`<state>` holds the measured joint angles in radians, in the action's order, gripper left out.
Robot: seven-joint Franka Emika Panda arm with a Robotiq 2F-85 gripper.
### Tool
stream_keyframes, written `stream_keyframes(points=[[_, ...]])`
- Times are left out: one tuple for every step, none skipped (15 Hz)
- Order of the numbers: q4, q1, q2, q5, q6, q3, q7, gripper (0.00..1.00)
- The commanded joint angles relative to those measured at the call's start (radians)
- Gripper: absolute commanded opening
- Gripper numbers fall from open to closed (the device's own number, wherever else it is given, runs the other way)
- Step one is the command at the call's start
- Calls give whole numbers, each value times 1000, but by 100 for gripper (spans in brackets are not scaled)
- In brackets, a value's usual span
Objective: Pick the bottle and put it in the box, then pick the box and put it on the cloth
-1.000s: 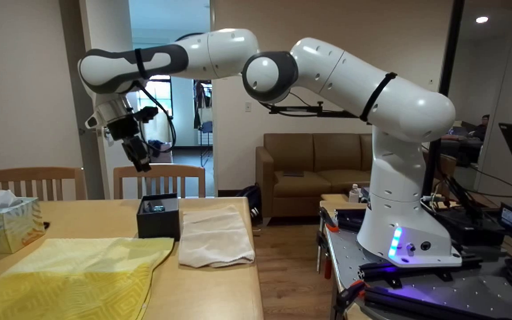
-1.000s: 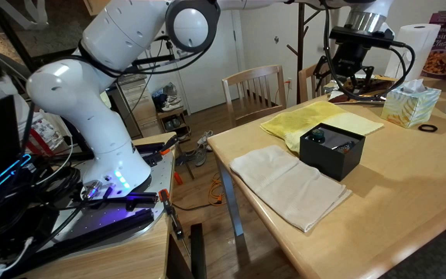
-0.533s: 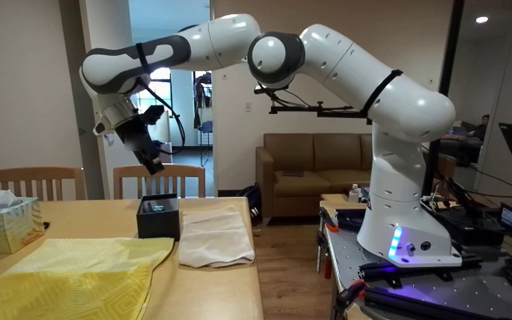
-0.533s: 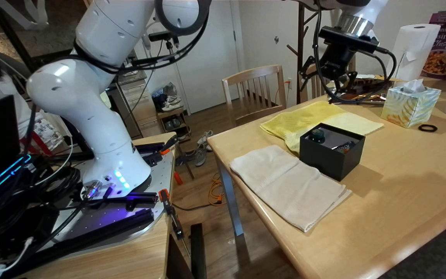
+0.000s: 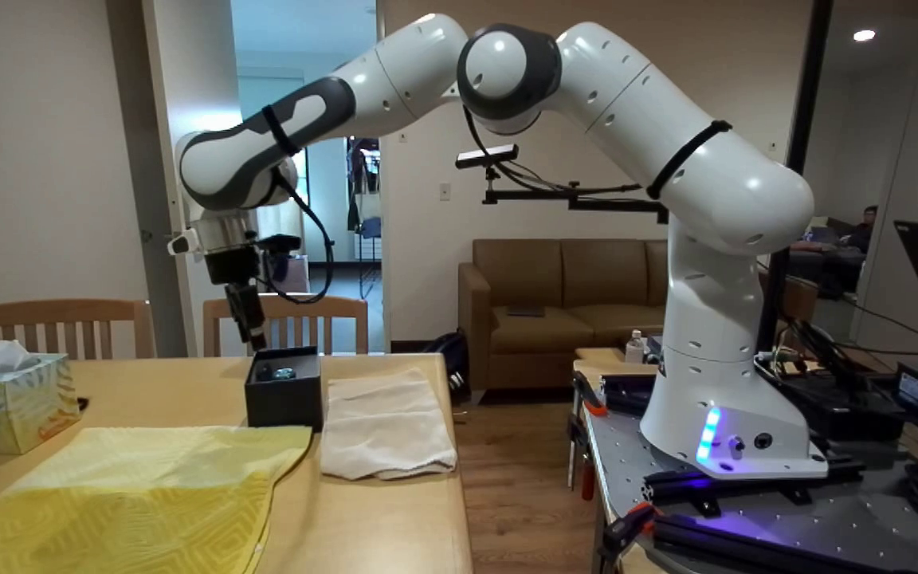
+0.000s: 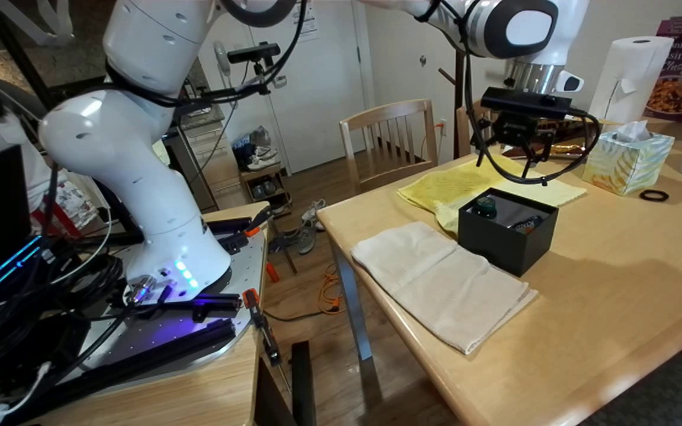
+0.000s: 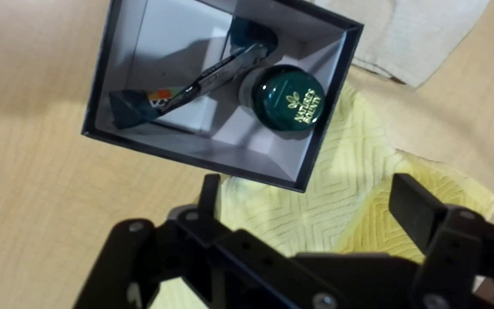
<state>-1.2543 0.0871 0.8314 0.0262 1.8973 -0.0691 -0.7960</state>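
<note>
Bottle (image 7: 288, 98): sat in box (image 5: 288, 404) (done). Box: stood left of cloth (image 5: 387, 430) in an exterior view, transfer pending. Hand (image 7: 309, 193): gaped wide, empty.

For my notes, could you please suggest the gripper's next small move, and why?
Probably shift the open gripper to straddle a wall of the black box: the bottle is inside already, yet the box sits beside, not on, the cream cloth.
</note>
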Motion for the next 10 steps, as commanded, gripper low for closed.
stream_keyframes(points=[[-42,7,-15,6,51,-7,13,100],[-63,7,-22,6,66,-7,15,100],[-62,7,-20,7,65,-7,15,100],[-59,6,-19,7,65,-7,15,100],[-56,6,-18,7,64,-7,15,100],[-72,-1,-30,18,79,0,23,100],[-80,-4,-37,21,93,5,39,100],[-95,-7,-46,26,117,9,50,100],[-110,-7,-53,29,145,12,58,100],[-131,-5,-61,28,181,17,75,100]])
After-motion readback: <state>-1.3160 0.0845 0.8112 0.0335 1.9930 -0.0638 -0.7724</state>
